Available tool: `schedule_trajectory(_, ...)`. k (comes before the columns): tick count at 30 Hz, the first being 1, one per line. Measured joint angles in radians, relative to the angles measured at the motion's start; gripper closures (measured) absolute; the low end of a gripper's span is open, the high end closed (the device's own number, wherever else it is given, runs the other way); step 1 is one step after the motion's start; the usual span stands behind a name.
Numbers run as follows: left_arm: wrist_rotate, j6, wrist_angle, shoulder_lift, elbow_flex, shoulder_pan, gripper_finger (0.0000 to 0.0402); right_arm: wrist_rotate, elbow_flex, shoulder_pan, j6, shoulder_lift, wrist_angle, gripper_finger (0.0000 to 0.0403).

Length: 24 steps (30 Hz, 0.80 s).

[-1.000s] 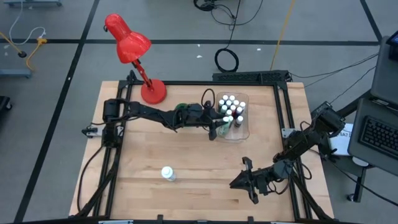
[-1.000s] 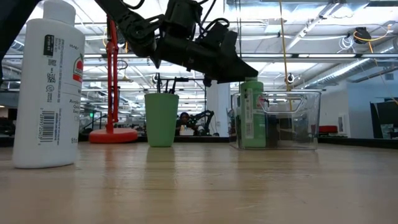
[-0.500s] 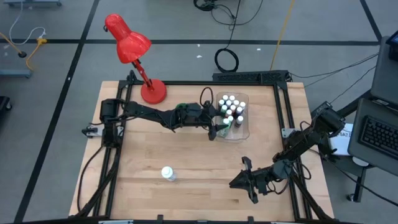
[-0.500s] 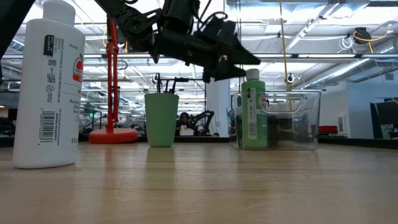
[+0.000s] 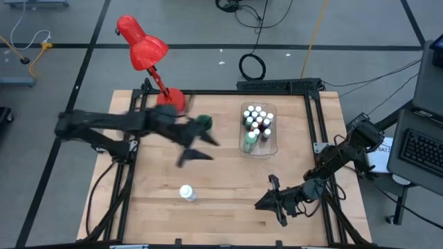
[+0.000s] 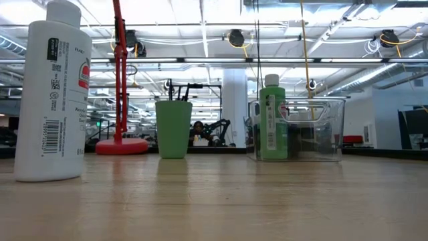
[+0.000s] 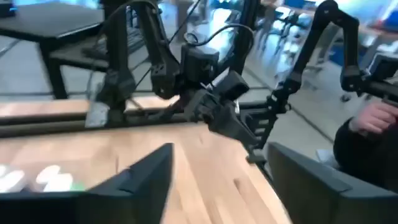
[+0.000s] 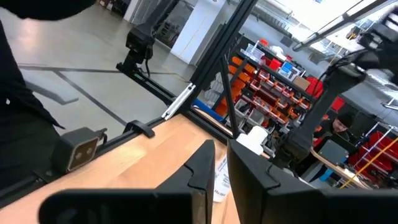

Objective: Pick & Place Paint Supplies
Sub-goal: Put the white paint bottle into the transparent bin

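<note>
A green bottle (image 5: 249, 141) (image 6: 271, 119) stands upright inside the clear tray (image 5: 270, 146) (image 6: 314, 130), next to several small white-capped bottles (image 5: 256, 119). A big white bottle (image 5: 186, 192) (image 6: 53, 90) stands on the table near its front edge. Dark-handled brushes (image 6: 178, 90) stick out of the green cup (image 5: 203, 122) (image 6: 173, 128). My left gripper (image 5: 200, 148) (image 7: 224, 183) hangs open and empty over the table's middle, left of the tray. My right gripper (image 5: 260, 204) (image 8: 214, 171) rests shut and empty at the front right.
A red desk lamp (image 5: 149, 59) stands at the far left; its base (image 6: 122, 145) sits beside the green cup. A dark frame (image 5: 315, 117) runs along the table's edges. A person's hand (image 7: 373, 118) shows beyond the table.
My left gripper has opened and let go of the green bottle, which now stands upright in the tray. The gripper has then risen and swung fast toward the table's left, away from the tray and out of the low view.
</note>
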Motion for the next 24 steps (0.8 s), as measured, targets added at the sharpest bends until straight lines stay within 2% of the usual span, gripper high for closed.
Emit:
schedule_trajectory(2, -0.093, 0.0, -0.132, -0.097, 0.001, -0.048, 0.0185, -0.001, 0.0, -0.005, 0.0, 0.0, -0.006, 0.0369)
schedule_trajectory(7, -0.433, -0.032, -0.487, -0.3, -0.005, -0.223, 0.0315, -0.001, 0.0, -0.029, 0.037, 0.0, -0.025, 0.0369)
schedule_trajectory(10, -0.577, -0.086, -0.544, -0.391, -0.072, -0.344, 0.0384, 0.0, 0.0, -0.049, 0.077, 0.0, -0.031, 0.0369)
schedule_trajectory(12, -0.644, -0.13, -0.531, -0.444, -0.144, -0.411, 0.039, 0.0, 0.0, -0.062, 0.094, 0.0, -0.035, 0.0369)
schedule_trajectory(16, -0.86, -0.19, -0.432, -0.532, -0.318, -0.542, 0.038, -0.001, 0.0, -0.088, 0.155, 0.0, -0.05, 0.0369)
schedule_trajectory(19, -1.0, -0.166, -0.247, -0.583, -0.486, -0.621, 0.0395, -0.001, 0.0, -0.104, 0.21, 0.0, -0.08, 0.0369)
schedule_trajectory(21, -1.046, -0.089, -0.064, -0.605, -0.608, -0.651, 0.0398, -0.001, 0.0, -0.111, 0.221, 0.0, -0.093, 0.0369)
schedule_trajectory(24, -1.05, 0.022, 0.22, -0.633, -0.767, -0.665, 0.0393, -0.001, 0.0, -0.117, 0.24, 0.0, -0.098, 0.0369)
